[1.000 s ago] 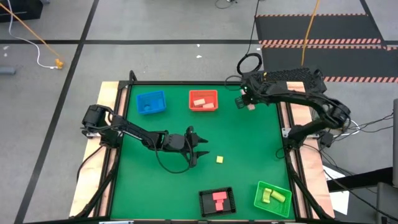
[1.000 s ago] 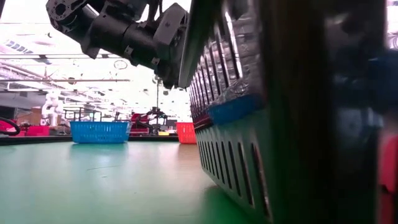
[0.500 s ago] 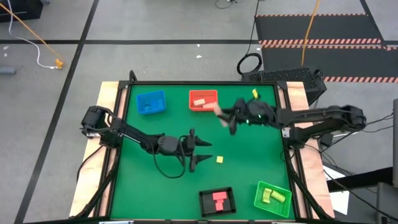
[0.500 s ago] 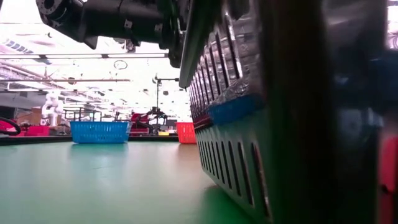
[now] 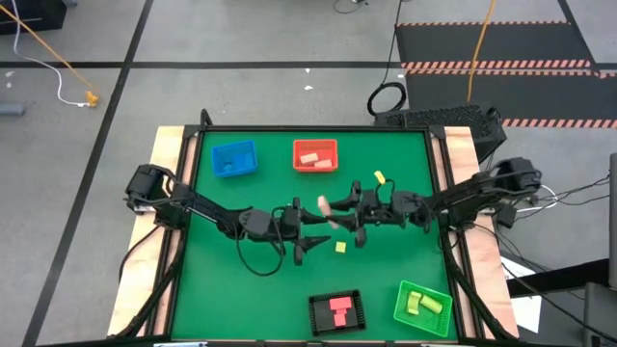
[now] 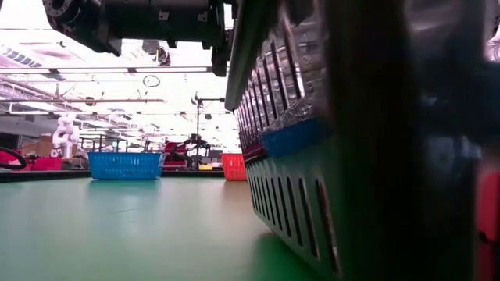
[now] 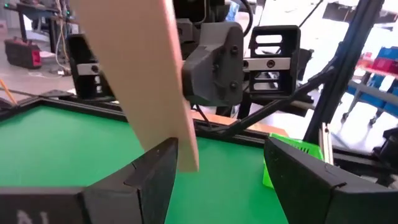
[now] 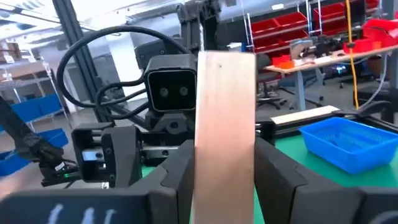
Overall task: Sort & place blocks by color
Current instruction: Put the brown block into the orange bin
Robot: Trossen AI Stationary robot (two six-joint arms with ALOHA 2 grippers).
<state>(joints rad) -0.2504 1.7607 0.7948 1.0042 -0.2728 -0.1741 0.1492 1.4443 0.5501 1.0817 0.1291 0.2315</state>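
My right gripper point(image 5: 345, 214) is over the middle of the green mat, shut on a tan wooden bar point(image 5: 326, 206) that stands roughly upright. My left gripper is open. In the left wrist view the bar's free end point(image 7: 185, 158) stands close to one open finger point(image 7: 155, 177); I cannot tell whether they touch. A small yellow block point(image 5: 339, 248) lies flat on the mat just near of both grippers. The other yellow thing is a tag on the right arm. My right gripper pinches the tan bar by its two long sides near one end point(image 8: 224, 186) between its two fingers. The fingers come level from the table's right and lie across the bar. The bar runs up and down across the fingertips, lifted clear of the mat.
A blue tray point(image 5: 234, 159) and a red tray point(image 5: 315, 154) holding tan blocks stand at the far side. A black tray point(image 5: 335, 310) with pink blocks and a green tray point(image 5: 422, 304) with yellow-green blocks stand at the near edge. A tray's wall point(image 6: 312, 195) fills the right part of the low view.
My right gripper has swung from the table's far right corner toward the near edge and the left, carrying the tan bar to the middle, up to my left gripper. My left gripper has shifted a little toward the right and turned, staying open.
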